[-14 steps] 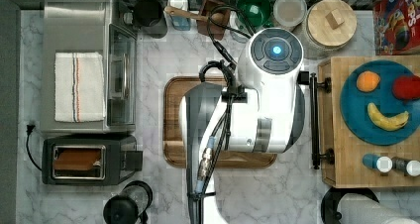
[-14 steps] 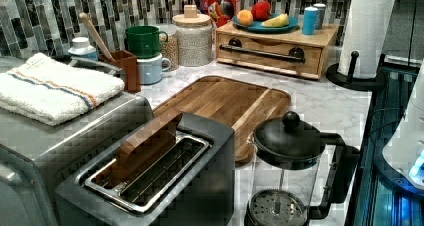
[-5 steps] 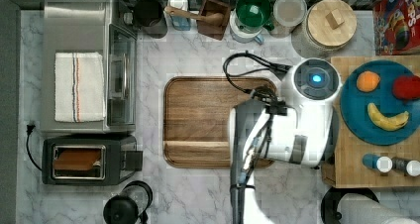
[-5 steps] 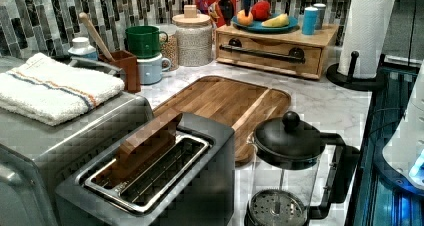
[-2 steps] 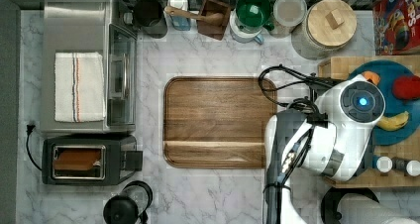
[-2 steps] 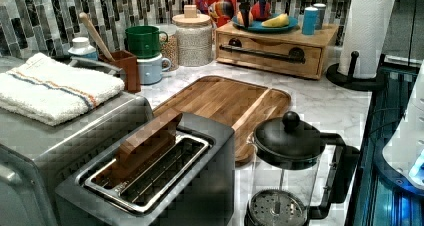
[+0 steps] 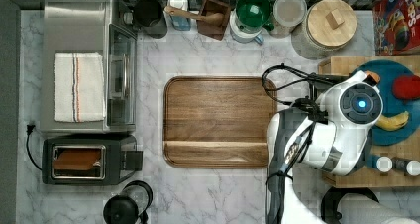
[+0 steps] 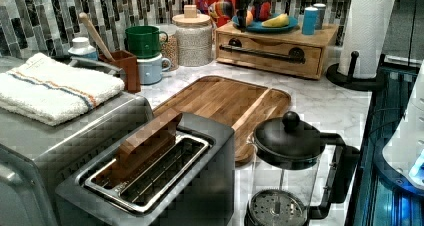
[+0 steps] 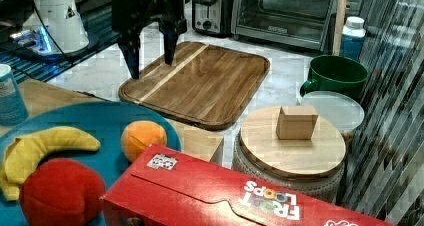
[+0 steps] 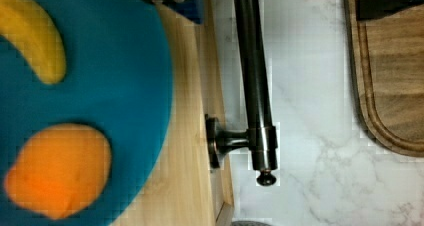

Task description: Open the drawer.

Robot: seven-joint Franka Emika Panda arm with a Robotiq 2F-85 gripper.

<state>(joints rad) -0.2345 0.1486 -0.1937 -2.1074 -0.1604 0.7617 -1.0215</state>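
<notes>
The drawer (image 8: 270, 61) is a light-wood front set flush in its box, and a blue plate (image 8: 265, 27) of fruit sits on top. Its long black bar handle (image 8: 262, 53) runs across the front on two brackets. In the wrist view the handle (image 10: 255, 86) and one bracket (image 10: 225, 141) lie below, between the two fingers. My gripper (image 9: 152, 66) hangs open above the drawer's front edge, holding nothing. In the left view the gripper (image 8: 248, 8) is a dark shape over the plate. The white arm (image 7: 361, 105) covers the handle in the top view.
A darker brown tray (image 7: 220, 121) lies on the marble counter just beside the handle. A lidded jar (image 7: 324, 28) and a cereal box (image 9: 225, 196) stand close to the drawer box. A paper towel roll (image 8: 367, 26) stands at its other end.
The arm has swung from above the brown tray toward the top view's right, to the drawer box's front edge. The drawer has not moved.
</notes>
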